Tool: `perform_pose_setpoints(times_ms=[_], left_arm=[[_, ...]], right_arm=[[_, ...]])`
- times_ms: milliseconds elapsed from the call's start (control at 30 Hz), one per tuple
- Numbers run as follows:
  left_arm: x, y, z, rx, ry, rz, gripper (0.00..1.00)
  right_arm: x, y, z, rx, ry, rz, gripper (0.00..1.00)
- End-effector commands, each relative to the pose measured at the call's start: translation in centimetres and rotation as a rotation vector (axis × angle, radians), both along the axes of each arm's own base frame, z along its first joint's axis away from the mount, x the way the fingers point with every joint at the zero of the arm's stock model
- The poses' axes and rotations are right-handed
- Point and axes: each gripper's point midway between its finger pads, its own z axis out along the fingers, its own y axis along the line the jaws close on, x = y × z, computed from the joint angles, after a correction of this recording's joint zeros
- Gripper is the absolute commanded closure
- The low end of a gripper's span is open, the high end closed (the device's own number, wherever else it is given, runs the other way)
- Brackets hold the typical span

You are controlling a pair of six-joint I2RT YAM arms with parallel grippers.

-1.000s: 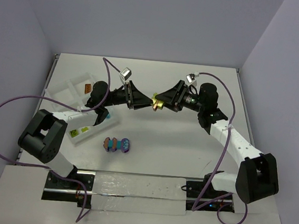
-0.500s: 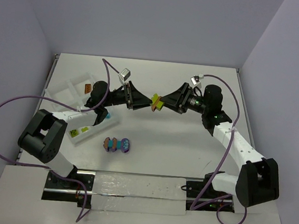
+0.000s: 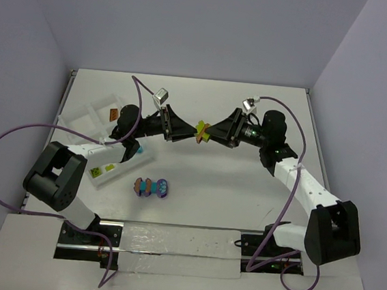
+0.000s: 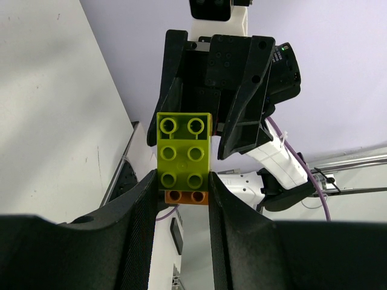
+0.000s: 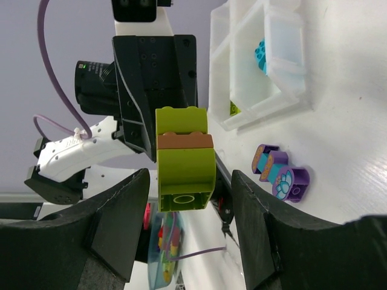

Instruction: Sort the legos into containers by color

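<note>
Between lilac walls (image 3: 191, 28), white table (image 3: 230, 190), tray (image 3: 88, 112)

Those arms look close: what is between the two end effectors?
A lime-and-orange lego cluster, gripped by the left end effector, as the top view shows.

Two robot arms (image 3: 90, 150) (image 3: 306, 187), one white tray (image 3: 85, 118), two multicoloured lego clusters (image 3: 202, 131) (image 3: 151, 187), one turquoise brick (image 3: 140, 150), one orange brick (image 3: 113, 114)

Lime-orange legos (image 3: 202, 131) aloft, purple-turquoise legos (image 3: 151, 187) near tray (image 3: 86, 117)
</note>
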Motion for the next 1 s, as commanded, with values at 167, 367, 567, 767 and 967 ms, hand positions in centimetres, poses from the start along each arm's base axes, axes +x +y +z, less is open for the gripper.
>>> perform_pose_setpoints(times_ms=[167,367,567,767,967], left_arm=[[0.1,0.1,2.1,-0.032,-0.079,0.014,1.0],[-0.1,0.3,2.2,-0.032,-0.085,0.02,1.0],[-0.1,0.5,2.6,-0.034,-0.092,0.024,1.0],[0.2,1.3,3.2,-0.038,-0.108,0.045,1.0],[0.5,1.6,3.3,-0.035,-0.111,0.054,1.0]], right_arm=[[-0.2,1.5,2.2,0.064,-0.064,0.057,0.43],[-0.3,1.6,1.9,0.066,-0.058,0.057,0.84],[-0.8,1.2,0.9,0.062,-0.049,0.052,1.0],[-1.2,0.0,-0.6,0.055,-0.028,0.038,1.0],[-1.6,-0.3,-0.9,0.051,-0.029,0.053,1.0]])
